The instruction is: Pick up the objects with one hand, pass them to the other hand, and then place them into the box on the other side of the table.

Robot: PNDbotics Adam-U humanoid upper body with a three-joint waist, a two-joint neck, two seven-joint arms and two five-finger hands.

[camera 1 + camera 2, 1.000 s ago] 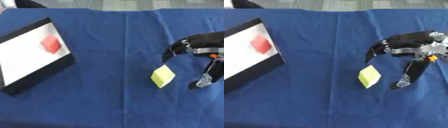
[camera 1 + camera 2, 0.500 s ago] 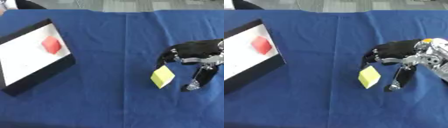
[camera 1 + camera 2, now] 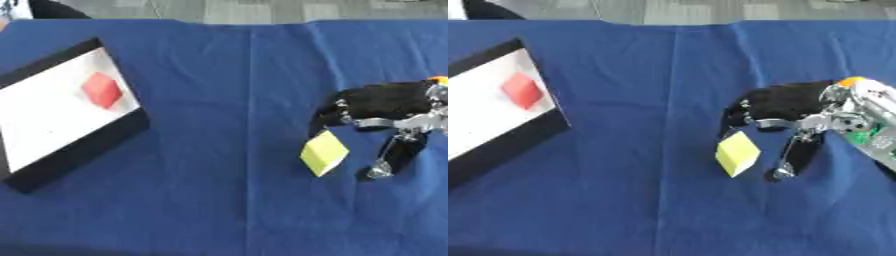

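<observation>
A yellow block (image 3: pixel 323 152) lies on the blue cloth at the right middle. My right hand (image 3: pixel 785 106) hovers over it from the right, open, with its black fingers (image 3: pixel 735 114) arched above the block's top corner and the thumb (image 3: pixel 794 157) pointing down on the block's right side. Neither clearly touches the block. At the far left a black-rimmed box (image 3: pixel 79 150) with a white floor holds a red block (image 3: pixel 102 90). My left hand shows in neither view.
The blue cloth (image 3: pixel 219 200) covers the whole table, with a crease running down its middle. A dark shape (image 3: pixel 52 9) sits at the far left edge beyond the table.
My right hand has moved left and down, bringing the fingers over the yellow block and the thumb closer to its right side. The block has stayed in place.
</observation>
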